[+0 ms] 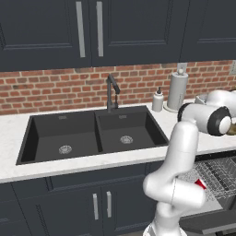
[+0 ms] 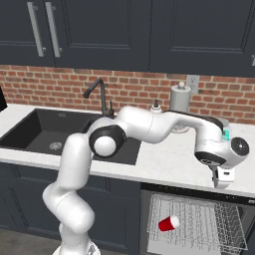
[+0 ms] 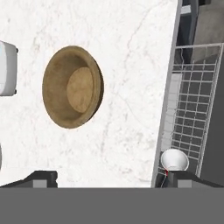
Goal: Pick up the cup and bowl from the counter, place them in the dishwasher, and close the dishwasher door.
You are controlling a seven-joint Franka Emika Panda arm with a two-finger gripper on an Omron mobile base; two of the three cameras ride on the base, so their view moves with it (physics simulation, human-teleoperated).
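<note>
The counter (image 2: 169, 167) runs white across the right base view, with the black sink (image 1: 92, 133) set in it. Below its front edge at 5 o'clock, the dishwasher (image 2: 196, 224) stands open, rack pulled out. The arm (image 2: 149, 124) reaches right over the counter. The gripper (image 3: 111, 177), jaws apart and empty, hangs above the bowl (image 3: 72, 86), which sits upright at 10 o'clock in the hand view. The cup (image 2: 169, 223) lies on its side in the rack.

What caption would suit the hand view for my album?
Open tool above the wooden bowl on the counter; red cup lying in the dishwasher rack.
</note>
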